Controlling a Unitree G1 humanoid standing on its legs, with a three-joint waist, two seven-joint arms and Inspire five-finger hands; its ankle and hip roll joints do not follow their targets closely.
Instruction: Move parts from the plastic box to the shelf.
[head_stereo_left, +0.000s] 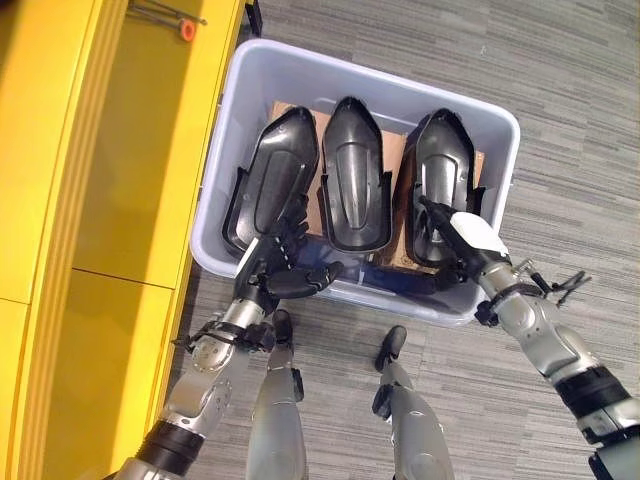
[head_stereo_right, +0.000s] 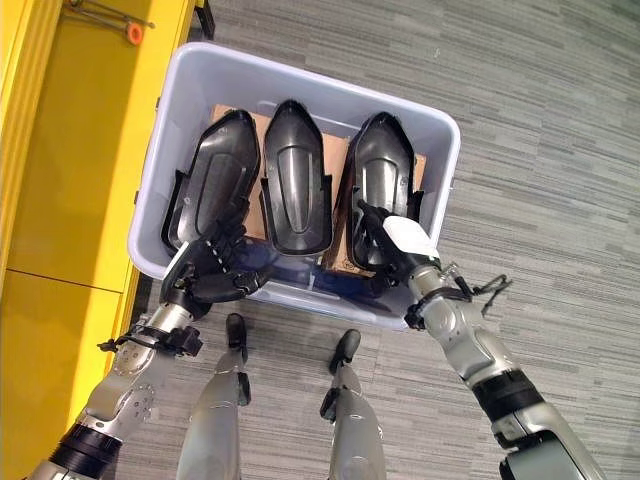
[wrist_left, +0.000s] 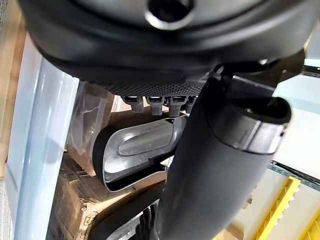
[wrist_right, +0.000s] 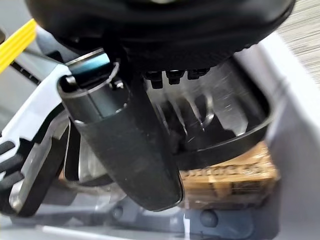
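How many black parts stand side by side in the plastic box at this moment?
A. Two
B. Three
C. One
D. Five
B. The plastic box holds three black parts in a row: the left part, the middle part and the right part, with the left hand at the left part and the right hand at the right part.

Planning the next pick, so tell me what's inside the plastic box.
The plastic box holds three black parts side by side on brown cardboard. Left hand and right hand reach in. Beneath is covered.
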